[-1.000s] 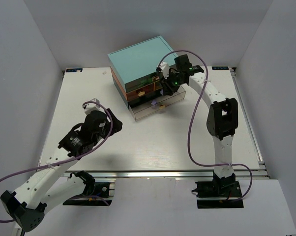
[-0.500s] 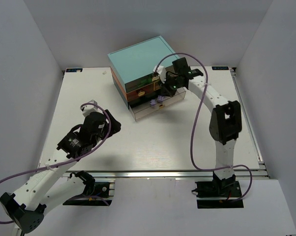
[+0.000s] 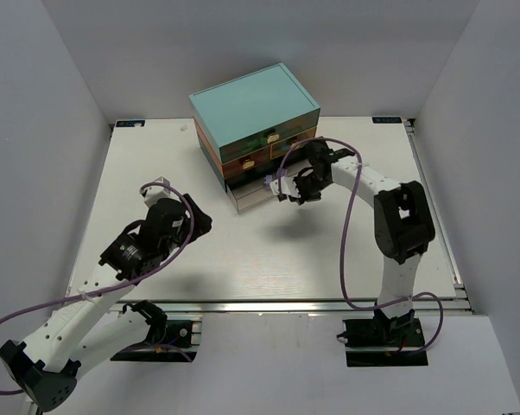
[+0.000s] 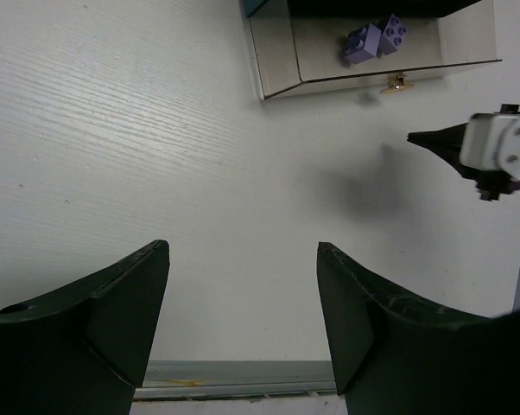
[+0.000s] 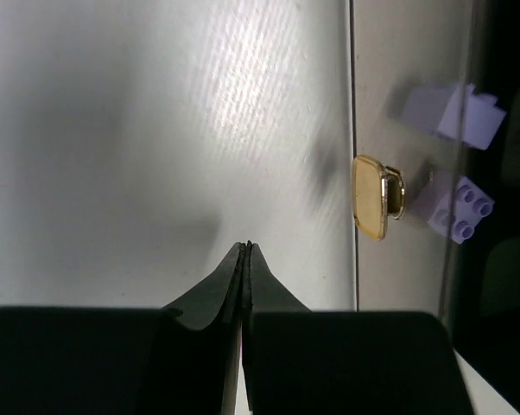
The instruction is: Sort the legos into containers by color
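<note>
- Jaws on the right gripper [image 5: 245, 248] are now shut and empty, backed off to the knob [image 5: 369, 197] of the open drawer [image 4: 275, 52].
- Two lilac legos [image 4: 374, 38] lie inside; closing it likely follows.
- Left gripper [image 4: 243, 251] gapes, empty.

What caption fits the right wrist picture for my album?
Shut right gripper near the knob of the open drawer holding two lilac legos.

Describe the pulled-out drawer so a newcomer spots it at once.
On the white table, find the boxy chest with the light-teal top. Its bottom clear plastic drawer is the only one pulled out, holding two pale lilac studded bricks behind a tan knob.
</note>
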`<state>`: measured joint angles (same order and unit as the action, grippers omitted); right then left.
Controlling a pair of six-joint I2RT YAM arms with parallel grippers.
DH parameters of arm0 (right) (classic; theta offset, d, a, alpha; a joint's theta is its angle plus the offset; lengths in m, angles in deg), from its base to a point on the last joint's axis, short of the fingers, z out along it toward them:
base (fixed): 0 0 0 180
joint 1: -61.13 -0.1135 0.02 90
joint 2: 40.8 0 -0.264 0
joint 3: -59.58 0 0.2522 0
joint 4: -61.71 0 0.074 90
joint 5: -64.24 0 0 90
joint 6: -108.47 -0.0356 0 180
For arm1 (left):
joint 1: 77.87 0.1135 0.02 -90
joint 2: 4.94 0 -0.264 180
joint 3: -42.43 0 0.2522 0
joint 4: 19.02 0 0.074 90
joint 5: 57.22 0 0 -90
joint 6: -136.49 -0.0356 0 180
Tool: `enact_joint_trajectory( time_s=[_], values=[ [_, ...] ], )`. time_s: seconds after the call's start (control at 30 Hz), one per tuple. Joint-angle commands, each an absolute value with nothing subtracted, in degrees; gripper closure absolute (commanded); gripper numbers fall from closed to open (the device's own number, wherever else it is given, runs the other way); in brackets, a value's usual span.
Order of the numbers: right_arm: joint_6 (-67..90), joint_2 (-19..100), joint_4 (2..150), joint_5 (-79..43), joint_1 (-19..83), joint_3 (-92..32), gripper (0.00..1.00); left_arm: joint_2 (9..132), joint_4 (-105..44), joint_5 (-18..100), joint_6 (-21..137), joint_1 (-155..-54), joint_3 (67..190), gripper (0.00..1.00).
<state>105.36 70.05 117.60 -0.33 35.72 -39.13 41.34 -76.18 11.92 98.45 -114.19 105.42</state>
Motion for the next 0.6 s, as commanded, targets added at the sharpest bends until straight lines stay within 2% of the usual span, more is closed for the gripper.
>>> enact_joint_trajectory(
  time_s=[0.0,0.17,0.23,0.43,0.53,0.57],
  values=[
    [104.3,71.9,109.8,-6.2,34.1,-41.1,1.0,39.9,-77.0,10.5,99.2,-114.1,105.2,0.21],
    [99.3,75.8,102.7,-10.7,32.3,-43.8,1.0,39.0,-77.8,9.8,99.8,-114.1,105.2,0.21],
    [98.1,76.8,100.5,-11.9,31.9,-43.8,0.95,38.7,-77.9,9.6,100.1,-114.1,105.2,0.21],
    [97.5,79.0,95.2,-14.1,30.9,-44.3,0.57,38.7,-78.3,9.5,100.3,-114.1,105.0,0.21],
    [96.7,80.8,94.7,-14.9,30.6,-46.4,0.5,38.7,-78.6,9.2,100.3,-114.1,105.1,0.2],
    [96.4,81.3,94.6,-15.0,30.7,-46.9,0.41,38.8,-78.7,9.2,100.3,-114.1,105.2,0.2]
  ],
)
